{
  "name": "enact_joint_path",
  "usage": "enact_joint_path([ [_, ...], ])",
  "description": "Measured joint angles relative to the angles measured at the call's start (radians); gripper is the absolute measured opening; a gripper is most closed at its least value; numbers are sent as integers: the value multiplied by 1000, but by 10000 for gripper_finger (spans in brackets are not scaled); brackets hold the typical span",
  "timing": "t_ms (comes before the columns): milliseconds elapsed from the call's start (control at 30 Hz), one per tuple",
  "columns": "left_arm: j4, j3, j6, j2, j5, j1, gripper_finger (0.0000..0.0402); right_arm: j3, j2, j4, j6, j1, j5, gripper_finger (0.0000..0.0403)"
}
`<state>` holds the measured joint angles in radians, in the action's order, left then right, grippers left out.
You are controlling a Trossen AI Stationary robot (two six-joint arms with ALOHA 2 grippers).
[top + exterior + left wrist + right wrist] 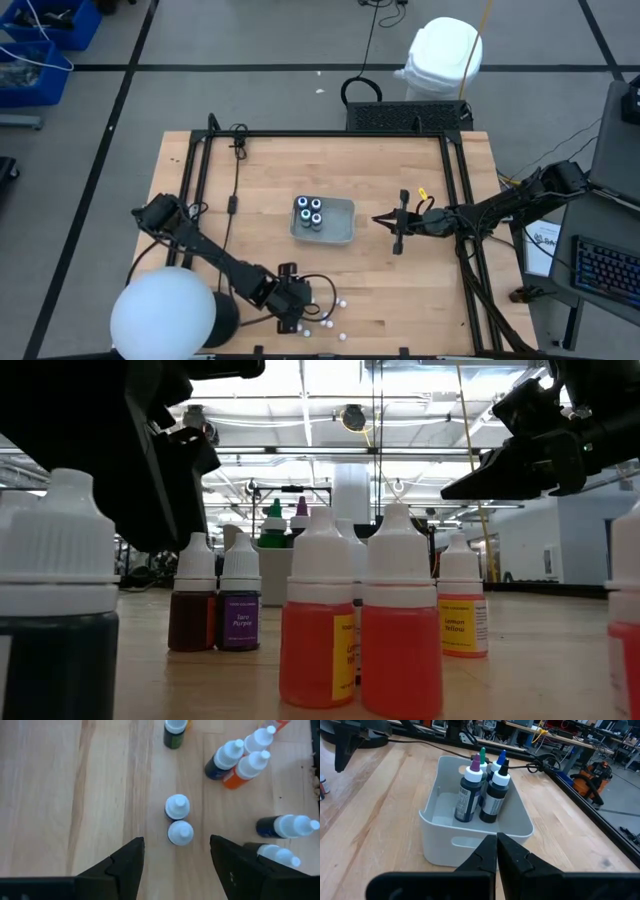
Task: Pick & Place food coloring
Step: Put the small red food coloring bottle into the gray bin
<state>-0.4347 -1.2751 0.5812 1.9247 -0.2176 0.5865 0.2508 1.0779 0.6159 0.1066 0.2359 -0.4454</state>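
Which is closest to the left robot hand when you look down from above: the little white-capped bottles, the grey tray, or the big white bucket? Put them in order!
1. The little white-capped bottles: right beside the left gripper, at the table's near edge.
2. The grey tray: mid-table, holding four taller bottles.
3. The white bucket: on the floor beyond the table's far edge.

Both arms were dark, jointed, slim black links. The left pincer showed two broad, matte black wedge fingers. The right pincer had tapered black fingers, and a yellow tag sat near its wrist, with cables trailing behind.
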Motion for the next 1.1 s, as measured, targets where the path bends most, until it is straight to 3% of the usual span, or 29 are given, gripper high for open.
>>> enact_joint_path([
  [333,24,0,-30,0,27,-15,203,0,0,0,2,0,0,4],
  [1100,43,-5,-27,37,52,-24,196,0,0,-7,2,0,0,4],
])
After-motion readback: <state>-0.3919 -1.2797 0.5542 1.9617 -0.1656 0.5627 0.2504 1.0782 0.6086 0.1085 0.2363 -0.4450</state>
